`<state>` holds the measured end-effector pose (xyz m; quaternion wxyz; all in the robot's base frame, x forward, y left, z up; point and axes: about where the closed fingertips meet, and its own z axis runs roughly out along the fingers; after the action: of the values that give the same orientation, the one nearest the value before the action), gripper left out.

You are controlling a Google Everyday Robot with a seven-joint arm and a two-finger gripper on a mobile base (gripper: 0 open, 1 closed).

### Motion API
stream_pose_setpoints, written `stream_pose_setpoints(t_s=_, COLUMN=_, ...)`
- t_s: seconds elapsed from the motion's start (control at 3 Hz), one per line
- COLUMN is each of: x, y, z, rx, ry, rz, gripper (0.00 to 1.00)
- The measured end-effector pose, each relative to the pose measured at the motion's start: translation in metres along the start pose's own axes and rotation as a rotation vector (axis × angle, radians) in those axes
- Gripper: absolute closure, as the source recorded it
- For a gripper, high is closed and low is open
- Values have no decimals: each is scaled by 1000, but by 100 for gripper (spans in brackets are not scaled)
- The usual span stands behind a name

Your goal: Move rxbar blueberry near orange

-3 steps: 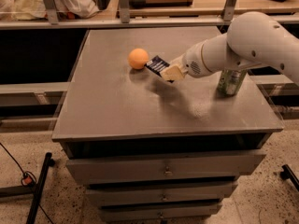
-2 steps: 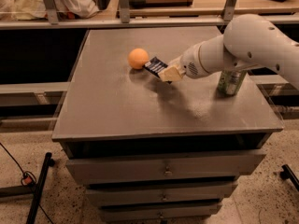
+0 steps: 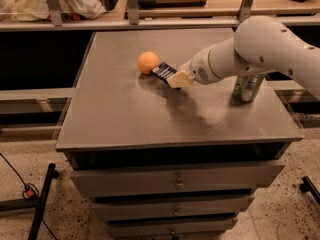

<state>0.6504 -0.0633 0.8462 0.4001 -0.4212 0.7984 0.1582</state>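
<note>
The orange (image 3: 147, 62) sits on the grey cabinet top (image 3: 125, 109), left of middle toward the back. The dark navy rxbar blueberry (image 3: 163, 71) is right beside the orange on its right, tilted, its right end by my gripper (image 3: 178, 79). The gripper's pale fingers (image 3: 181, 80) are opening around the bar. My white arm (image 3: 260, 51) reaches in from the right. Whether the bar touches the orange or the top, I cannot tell.
A green drink can (image 3: 246, 88) stands on the right side of the top, partly behind my arm. The top's edges drop off at front and sides. A shelf with a rail (image 3: 150, 21) runs behind. Drawers (image 3: 175, 181) are below.
My gripper has moved slightly left and toward the orange with the bar. The orange and can have not moved.
</note>
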Motion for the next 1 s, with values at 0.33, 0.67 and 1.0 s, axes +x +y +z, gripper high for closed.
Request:
stream_pose_setpoints(t_s=0.33, x=-2, y=0, z=0, rx=4, ry=2, rz=-3, gripper=21)
stream_pose_setpoints(t_s=0.67, x=-2, y=0, z=-3, rx=9, ry=4, rz=2, gripper=0)
stream_pose_setpoints(t_s=1.0, x=-2, y=0, z=-2, rx=8, ry=4, rz=2, gripper=0)
